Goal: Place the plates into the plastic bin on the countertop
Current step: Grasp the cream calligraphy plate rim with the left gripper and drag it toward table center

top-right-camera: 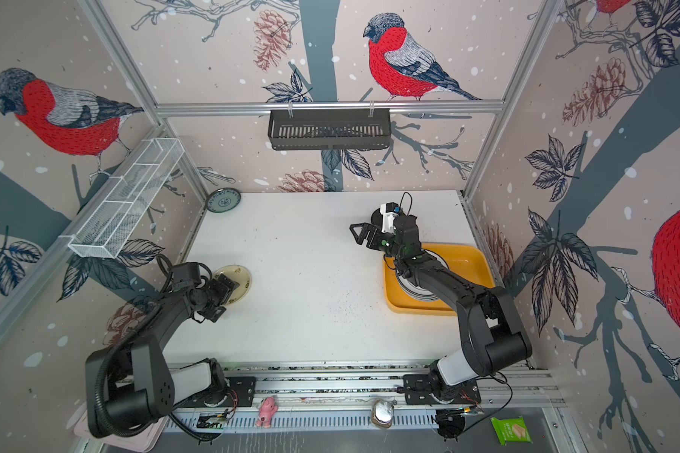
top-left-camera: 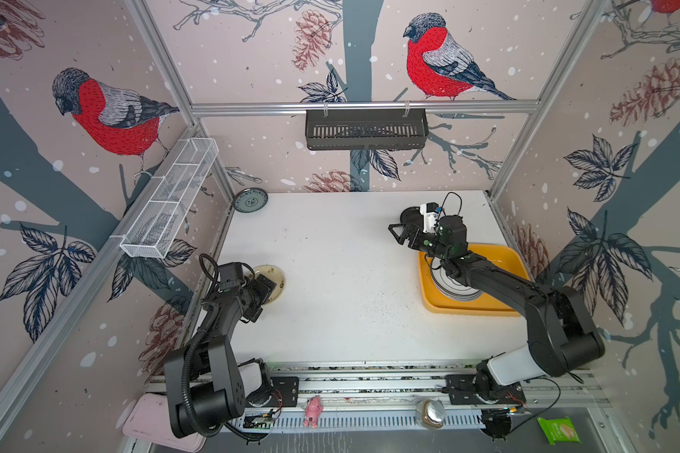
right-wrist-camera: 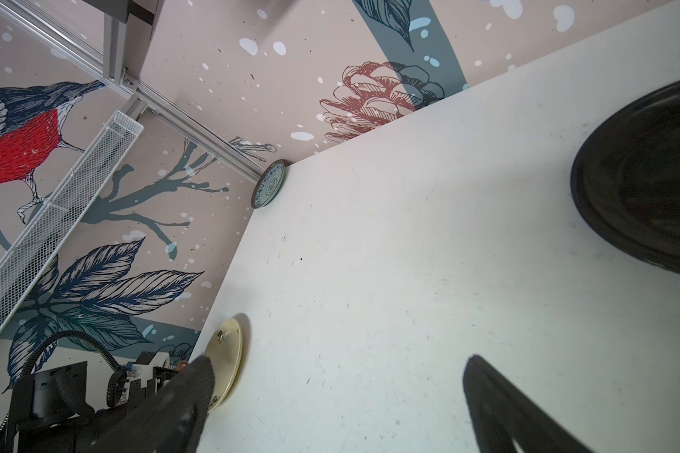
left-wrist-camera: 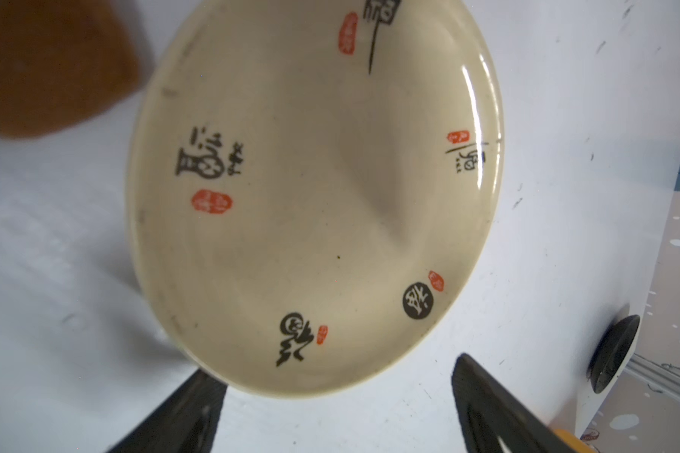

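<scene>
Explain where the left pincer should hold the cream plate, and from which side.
Probably the near rim, approached from the left pincer side with one finger over and one under: the cream plate lies flat on the table, so only its upturned lip offers a hold.

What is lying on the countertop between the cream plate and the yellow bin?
Only small dark crumbs: the countertop between the cream plate and the plastic bin is otherwise bare, in both top views.
</scene>
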`<action>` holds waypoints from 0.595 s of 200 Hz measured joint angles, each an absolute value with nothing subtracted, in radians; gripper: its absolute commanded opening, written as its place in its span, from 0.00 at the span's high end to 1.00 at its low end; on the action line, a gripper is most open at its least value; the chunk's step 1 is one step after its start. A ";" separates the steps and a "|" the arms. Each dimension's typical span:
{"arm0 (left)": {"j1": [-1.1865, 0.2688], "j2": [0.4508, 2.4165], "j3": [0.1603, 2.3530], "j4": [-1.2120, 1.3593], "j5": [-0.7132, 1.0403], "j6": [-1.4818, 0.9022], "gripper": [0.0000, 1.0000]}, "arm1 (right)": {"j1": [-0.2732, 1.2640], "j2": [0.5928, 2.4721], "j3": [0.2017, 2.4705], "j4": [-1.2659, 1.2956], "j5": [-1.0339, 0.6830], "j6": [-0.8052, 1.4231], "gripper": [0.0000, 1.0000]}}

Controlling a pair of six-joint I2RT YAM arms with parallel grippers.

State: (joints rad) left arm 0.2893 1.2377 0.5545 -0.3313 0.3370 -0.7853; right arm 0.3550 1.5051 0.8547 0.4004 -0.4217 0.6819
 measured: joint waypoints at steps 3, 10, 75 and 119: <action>0.289 1.243 0.555 -0.324 0.337 -0.785 0.13 | 0.355 1.505 0.855 0.400 -0.422 0.682 0.00; 0.288 1.254 0.556 -0.312 0.337 -0.786 0.14 | 0.355 1.505 0.855 0.398 -0.422 0.682 0.00; 0.289 1.259 0.494 -0.190 0.318 -0.873 0.35 | 0.346 1.492 0.855 0.393 -0.421 0.682 0.00; 0.290 1.245 0.434 -0.097 0.310 -0.955 0.52 | 0.344 1.492 0.857 0.389 -0.421 0.681 0.00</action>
